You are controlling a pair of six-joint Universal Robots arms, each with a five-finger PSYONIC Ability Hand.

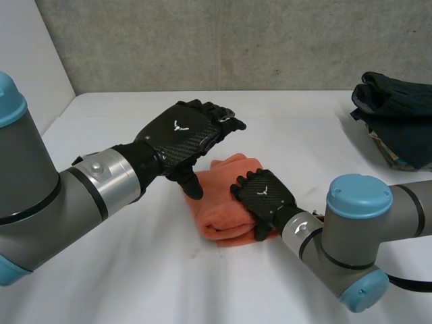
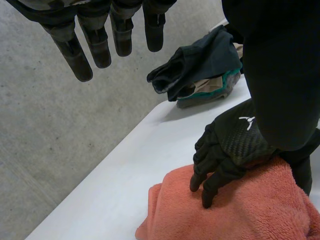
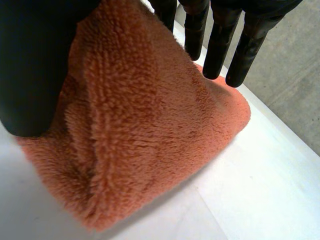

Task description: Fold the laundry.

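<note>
Roughly mid-table (image 1: 169, 283) lies the folded orange towel (image 1: 226, 223). The right hand (image 1: 264, 196) rests flat on top of it, fingers nearly straight and pressing into the pile without gripping. The left hand (image 1: 185, 131) hovers well above the table at the towel's left side, fingers extended, holding nothing. A heap of dark clothes (image 1: 395, 121) sits at the table's far right edge.

A dark clothes pile (image 1: 395, 115) blocks the table (image 1: 148, 283) at right.
</note>
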